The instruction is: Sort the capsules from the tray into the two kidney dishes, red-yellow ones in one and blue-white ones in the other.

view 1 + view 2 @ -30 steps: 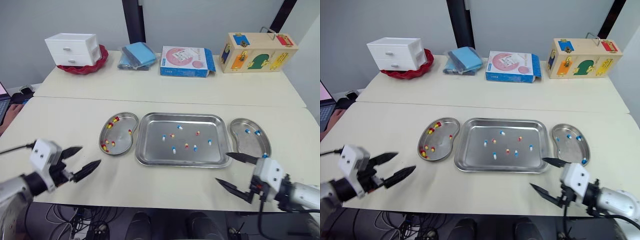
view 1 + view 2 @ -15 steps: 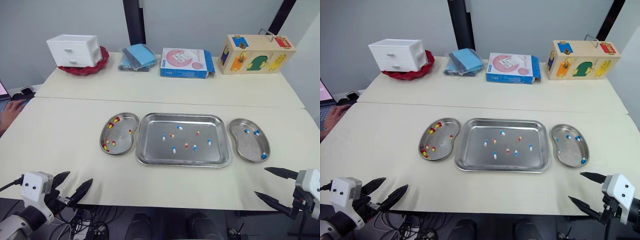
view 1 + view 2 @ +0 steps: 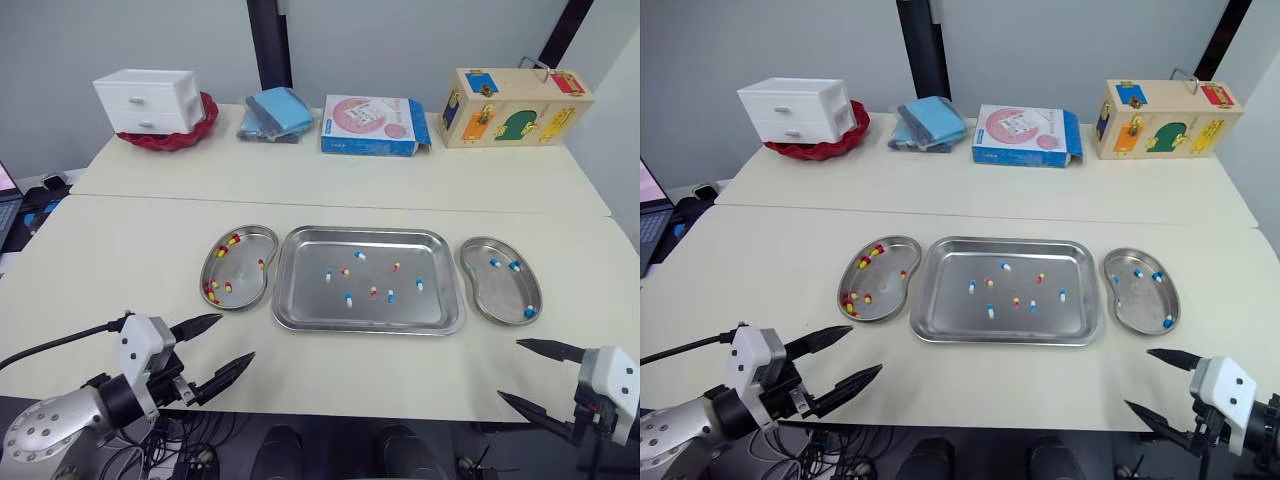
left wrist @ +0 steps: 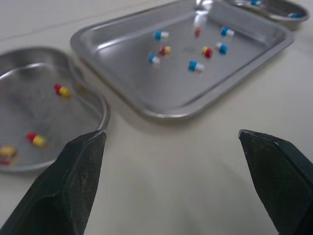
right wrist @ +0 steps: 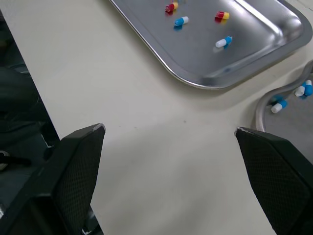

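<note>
A steel tray [image 3: 310,300] lies mid-table with several loose capsules, among them a blue-white one [image 3: 348,299] and a red-yellow one [image 3: 373,292]. To its left, a kidney dish [image 3: 245,285] holds red-yellow capsules [image 3: 231,240]. To its right, another kidney dish [image 3: 495,295] holds blue-white capsules [image 3: 527,312]. My left gripper [image 3: 236,337] hovers open and empty over the table's front left, short of the left dish [image 4: 29,98]. Over the table's front right, my right gripper [image 3: 509,369] is open and empty. It faces the tray's corner [image 5: 230,49] and the right dish [image 5: 288,117].
Along the back of the table stand a white drawer unit [image 3: 148,98] on a red bowl, a folded blue cloth [image 3: 275,110], a pink-and-blue box [image 3: 372,123] and a wooden lock box [image 3: 515,105]. A laptop [image 3: 5,185] shows at the left edge.
Both grippers drew back toward the front edge. The left one then came forward and up again. A person's hand seen at the left edge half a second ago is gone.
</note>
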You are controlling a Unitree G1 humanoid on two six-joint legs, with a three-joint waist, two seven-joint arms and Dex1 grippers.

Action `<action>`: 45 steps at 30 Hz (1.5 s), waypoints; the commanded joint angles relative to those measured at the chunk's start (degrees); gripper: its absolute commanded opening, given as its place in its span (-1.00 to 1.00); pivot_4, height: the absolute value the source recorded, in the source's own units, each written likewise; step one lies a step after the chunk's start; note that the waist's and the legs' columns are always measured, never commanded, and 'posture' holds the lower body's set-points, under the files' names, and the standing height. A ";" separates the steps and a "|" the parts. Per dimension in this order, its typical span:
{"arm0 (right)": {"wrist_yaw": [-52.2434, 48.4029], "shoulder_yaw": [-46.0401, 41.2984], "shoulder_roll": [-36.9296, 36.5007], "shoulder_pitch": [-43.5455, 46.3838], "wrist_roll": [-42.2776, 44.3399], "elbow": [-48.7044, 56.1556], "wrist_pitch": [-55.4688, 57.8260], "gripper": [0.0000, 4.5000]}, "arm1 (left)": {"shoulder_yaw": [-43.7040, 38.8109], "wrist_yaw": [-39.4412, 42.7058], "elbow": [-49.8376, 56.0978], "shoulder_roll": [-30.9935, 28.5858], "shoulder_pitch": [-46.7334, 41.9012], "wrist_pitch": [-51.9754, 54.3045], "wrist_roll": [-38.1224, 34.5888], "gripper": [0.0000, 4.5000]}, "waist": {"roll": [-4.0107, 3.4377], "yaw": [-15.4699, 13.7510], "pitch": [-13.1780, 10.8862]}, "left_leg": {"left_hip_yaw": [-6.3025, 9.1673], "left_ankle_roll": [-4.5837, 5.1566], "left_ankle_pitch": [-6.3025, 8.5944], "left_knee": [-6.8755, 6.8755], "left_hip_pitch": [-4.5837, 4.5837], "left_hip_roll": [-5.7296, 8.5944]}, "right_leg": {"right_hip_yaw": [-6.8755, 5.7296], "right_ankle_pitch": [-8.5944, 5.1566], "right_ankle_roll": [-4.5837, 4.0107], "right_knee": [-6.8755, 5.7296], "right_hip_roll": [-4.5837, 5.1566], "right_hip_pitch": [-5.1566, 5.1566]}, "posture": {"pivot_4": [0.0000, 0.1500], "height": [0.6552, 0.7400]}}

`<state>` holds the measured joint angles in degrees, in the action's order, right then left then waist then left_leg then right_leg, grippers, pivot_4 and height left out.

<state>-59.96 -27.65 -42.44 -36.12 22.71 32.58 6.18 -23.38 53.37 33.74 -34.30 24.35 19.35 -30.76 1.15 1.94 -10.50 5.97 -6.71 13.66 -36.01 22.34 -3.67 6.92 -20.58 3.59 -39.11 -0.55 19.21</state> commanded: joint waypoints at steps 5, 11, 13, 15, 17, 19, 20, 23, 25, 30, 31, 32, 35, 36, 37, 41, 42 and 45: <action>12.35 11.46 0.91 9.84 2.18 13.79 13.75 1.00 | 2.71 0.20 -2.84 1.30 -2.30 -3.85 -0.23 0.99 | 0.02 0.04 0.01 | 0.02 0.00 0.00 -0.03 0.00 0.00 | 0.01 0.01 0.00 -0.01 -0.01 -0.01 | 1.00 1.00; 23.11 31.56 7.38 30.13 -2.25 12.28 26.53 1.00 | 4.71 1.00 -5.88 1.07 -3.46 -7.01 1.00 0.99 | 0.05 -0.08 0.01 | 0.05 0.00 -0.01 -0.03 0.02 0.00 | 0.00 0.09 0.03 0.02 -0.02 0.03 | 1.00 1.00; 25.31 37.06 9.40 34.78 -5.81 9.53 27.79 0.83 | 5.32 1.05 -6.09 1.06 -3.91 -7.74 1.29 1.00 | 0.05 -0.18 0.00 | 0.10 -0.01 -0.01 -0.01 0.13 0.01 | -0.05 0.08 0.01 0.04 -0.02 0.11 | 1.00 1.00; 28.34 42.20 12.78 39.95 -8.60 6.63 30.01 0.62 | 5.96 0.80 -6.00 1.10 -4.20 -8.12 1.35 1.00 | 0.06 -0.22 0.00 | 0.13 -0.01 -0.01 -0.02 0.24 0.01 | -0.09 0.08 0.01 0.04 -0.01 0.21 | 1.00 1.00; 29.97 45.72 15.23 43.69 -10.61 4.56 31.24 0.32 | 6.58 0.54 -5.74 1.14 -4.36 -8.40 1.61 1.00 | 0.05 -0.09 0.00 | 0.12 -0.01 -0.01 -0.02 0.28 0.00 | -0.08 0.09 0.00 0.02 -0.01 0.30 | 1.00 1.00; 31.40 48.31 17.82 47.68 -12.05 2.26 33.39 0.07 | 7.00 0.10 -5.38 1.11 -4.49 -8.29 1.81 1.00 | 0.02 -0.10 -0.01 | 0.12 -0.01 -0.01 -0.02 0.36 0.00 | -0.09 0.09 0.00 -0.05 -0.01 0.40 | 1.00 1.00; 32.44 49.65 19.85 50.36 -12.71 0.32 35.03 0.07 | 7.12 -0.13 -5.24 1.05 -4.54 -8.27 1.89 1.00 | 0.03 -0.04 -0.01 | 0.13 -0.01 -0.01 -0.02 0.37 0.00 | -0.10 0.09 0.00 -0.06 -0.01 0.41 | 1.00 1.00; 35.79 52.01 25.63 57.29 -14.57 -5.74 40.18 0.07 | 7.77 -0.90 -4.82 0.88 -4.71 -8.22 2.12 1.00 | 0.02 0.13 -0.02 | 0.14 -0.02 -0.02 -0.02 0.38 -0.02 | -0.12 0.12 -0.05 -0.20 -0.02 0.50 | 1.00 1.00; 37.72 53.22 28.40 60.83 -16.09 -9.31 43.14 0.07 | 8.15 -1.33 -4.46 0.89 -4.67 -8.26 2.26 1.00 | 0.01 0.32 -0.02 | 0.12 -0.02 -0.02 -0.01 0.42 -0.01 | -0.11 0.11 -0.06 -0.38 -0.02 0.65 | 1.00 1.00; 39.90 53.96 32.45 65.26 -17.96 -15.56 46.97 0.07 | 8.74 -2.26 -3.93 0.98 -4.71 -8.43 2.55 1.00 | 0.01 0.22 -0.02 | 0.13 -0.04 -0.03 -0.02 0.57 0.00 | -0.13 0.03 -0.19 -0.74 -0.02 0.99 | 1.00 1.00; 40.01 54.02 32.78 65.71 -18.22 -16.33 47.15 0.07 | 8.78 -2.37 -3.90 0.99 -4.74 -8.48 2.64 1.00 | 0.01 0.30 -0.02 | 0.11 -0.04 -0.03 -0.02 0.56 -0.01 | -0.11 0.03 -0.19 -0.77 -0.02 1.00 | 1.00 1.00; 40.19 54.03 33.18 66.11 -18.43 -17.07 47.46 0.07 | 8.71 -2.49 -3.94 0.99 -4.77 -8.62 2.77 1.00 | 0.01 0.37 -0.02 | 0.11 -0.04 -0.03 -0.02 0.56 0.00 | -0.10 0.03 -0.19 -0.79 -0.02 1.00 | 1.00 1.00; 40.38 54.32 33.90 66.95 -18.87 -18.99 47.50 0.07 | 8.57 -2.87 -4.00 1.01 -4.78 -8.84 2.92 1.00 | 0.01 0.61 -0.02 | 0.11 -0.04 -0.03 -0.02 0.55 -0.01 | -0.10 0.03 -0.20 -0.81 -0.04 1.02 | 1.00 1.00; 40.33 54.47 34.05 67.20 -19.03 -19.59 47.41 0.07 | 8.56 -2.94 -3.98 0.98 -4.73 -8.88 2.91 1.00 | 0.01 0.78 -0.02 | 0.11 -0.04 -0.03 -0.02 0.55 -0.01 | -0.10 0.03 -0.20 -0.81 -0.04 1.02 | 1.00 1.00; 40.27 54.58 34.30 67.45 -19.23 -20.30 47.26 0.07 | 8.53 -3.01 -3.97 0.97 -4.65 -8.94 2.94 1.00 | 0.01 0.93 -0.02 | 0.11 -0.04 -0.03 -0.02 0.55 -0.02 | -0.10 0.03 -0.20 -0.82 -0.05 1.03 | 1.00 1.00; 39.81 54.95 35.61 68.64 -19.76 -23.17 46.51 0.07 | 8.38 -3.24 -3.89 0.97 -4.45 -9.09 3.08 1.00 | 0.00 1.29 -0.02 | 0.11 -0.03 -0.03 -0.01 0.56 -0.02 | -0.10 0.02 -0.21 -0.82 -0.06 1.03 | 1.00 1.00; 39.84 55.02 35.99 68.96 -19.93 -23.89 46.21 0.07 | 8.35 -3.29 -3.87 0.97 -4.42 -9.13 3.11 1.00 | 0.00 1.35 -0.02 | 0.11 -0.03 -0.03 -0.01 0.55 -0.03 | -0.10 0.02 -0.21 -0.82 -0.06 1.03 | 1.00 1.00; 39.89 55.22 36.98 69.94 -20.37 -26.65 44.94 0.07 | 8.01 -3.32 -3.91 0.89 -4.31 -9.26 3.08 1.00 | 0.00 1.38 -0.03 | 0.12 -0.03 -0.03 -0.01 0.55 -0.03 | -0.10 0.02 -0.21 -0.83 -0.06 1.04 | 1.00 1.00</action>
<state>-19.96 27.16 -6.13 32.77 3.09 6.16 52.49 -14.83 50.32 27.62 -33.07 19.76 11.60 -27.60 1.14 3.32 -10.53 6.08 -6.75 13.63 -36.02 22.88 -3.70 6.82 -20.56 3.38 -39.94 -0.62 20.25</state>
